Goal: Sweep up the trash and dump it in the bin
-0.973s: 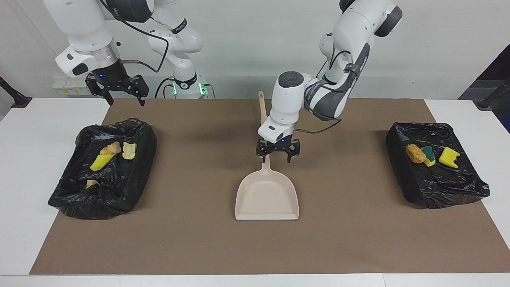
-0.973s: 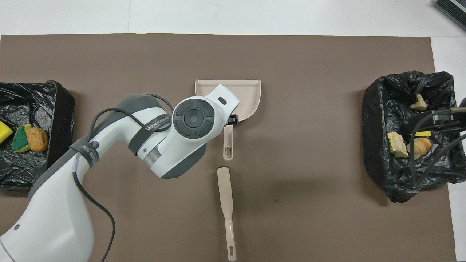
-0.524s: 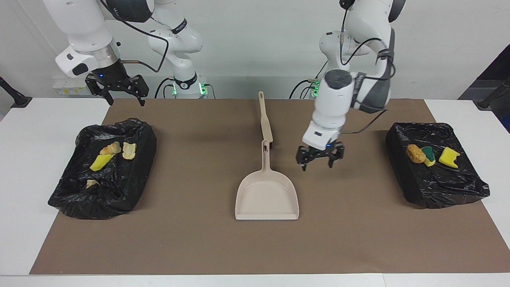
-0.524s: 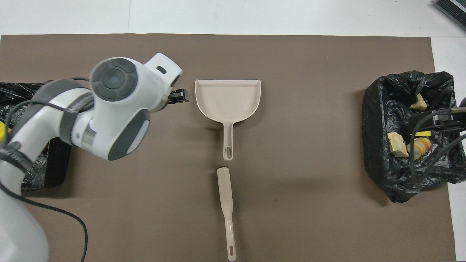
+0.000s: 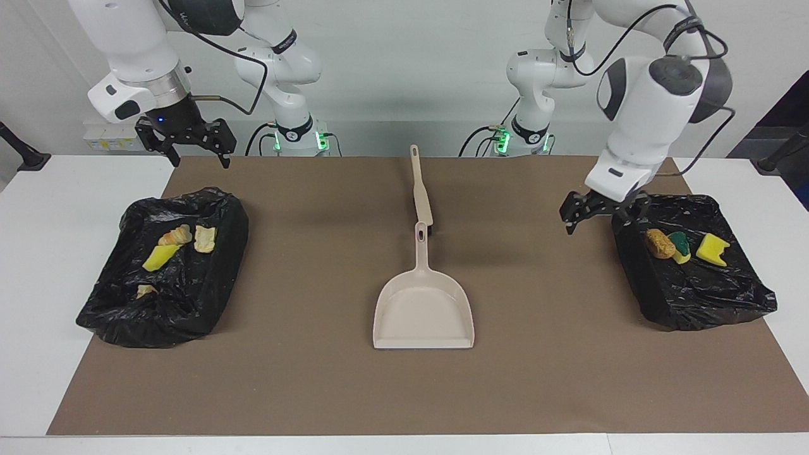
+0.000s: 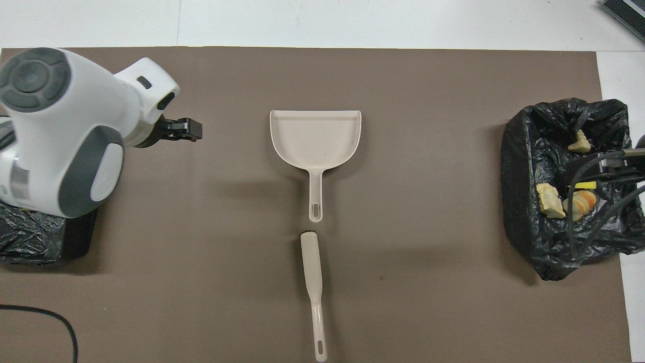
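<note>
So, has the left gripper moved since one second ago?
Yes. The left gripper has left the dustpan handle and now hangs by the edge of the bin at the left arm's end.

A beige dustpan [image 5: 423, 309] lies flat at the middle of a brown mat [image 5: 316, 379] that covers most of the white tabletop [image 5: 38, 303], its open mouth pointing away from the robots and its handle pointing toward them. A beige brush [image 5: 419, 187] (slim, with a hanging slot in its handle end) lies nearer to the robots, in line with the dustpan's handle, its tip just beside the handle end. A black cable [image 6: 55, 322] curls over the mat at the left arm's end
</note>
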